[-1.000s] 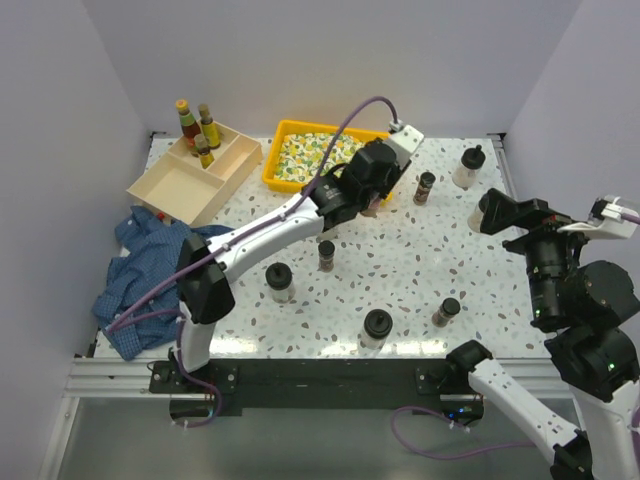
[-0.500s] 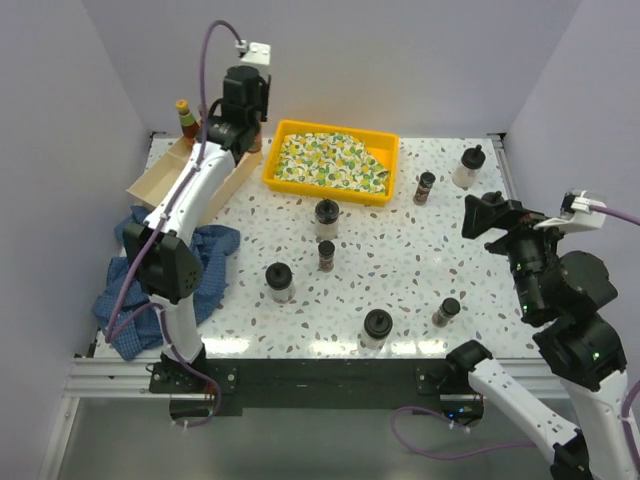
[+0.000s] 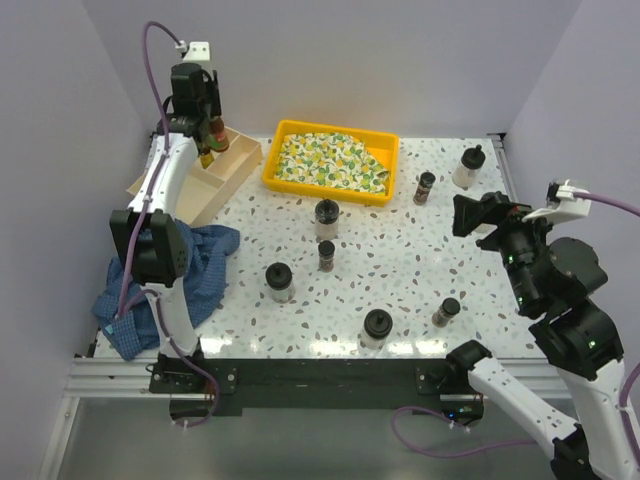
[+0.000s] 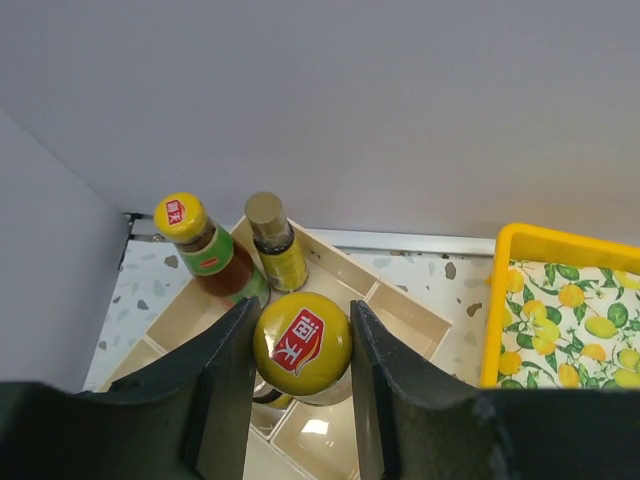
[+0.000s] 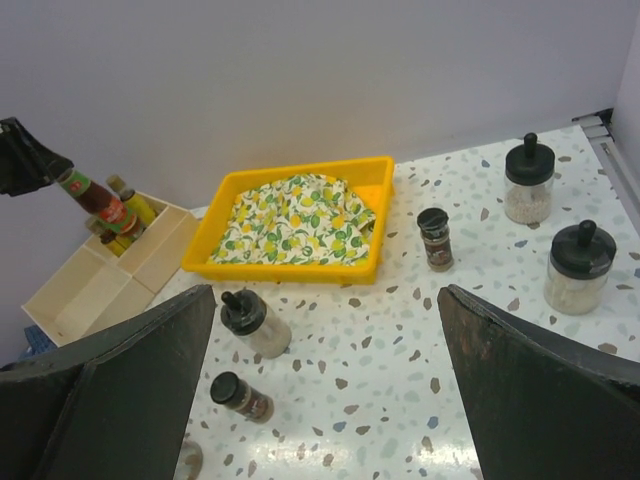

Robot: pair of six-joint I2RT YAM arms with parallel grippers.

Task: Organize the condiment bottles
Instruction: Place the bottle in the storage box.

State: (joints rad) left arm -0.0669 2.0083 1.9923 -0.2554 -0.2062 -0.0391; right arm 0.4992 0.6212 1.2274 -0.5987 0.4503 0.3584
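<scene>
My left gripper (image 3: 203,128) is over the pale wooden divided box (image 3: 175,185) at the back left. In the left wrist view it (image 4: 300,335) is shut on the yellow cap of a sauce bottle (image 4: 301,343) above the box compartments. Two more sauce bottles (image 4: 205,250) (image 4: 275,240) stand in the box's far corner. Clear squat bottles (image 3: 326,215) (image 3: 279,281) (image 3: 376,327) (image 3: 467,167) and brown spice jars (image 3: 326,255) (image 3: 425,187) (image 3: 446,312) stand on the table. My right gripper (image 3: 468,215) hangs open and empty above the table's right side.
A yellow tray with patterned cloth (image 3: 275,160) sits at the back centre; it also shows in the right wrist view (image 5: 215,235). A blue cloth (image 3: 150,280) lies crumpled at the left edge, below the box. Walls close the back and both sides.
My left arm swung from the yellow tray across to the wooden box at the back left, and its jaws now grip the yellow-capped bottle. My right gripper drifted slightly left.
</scene>
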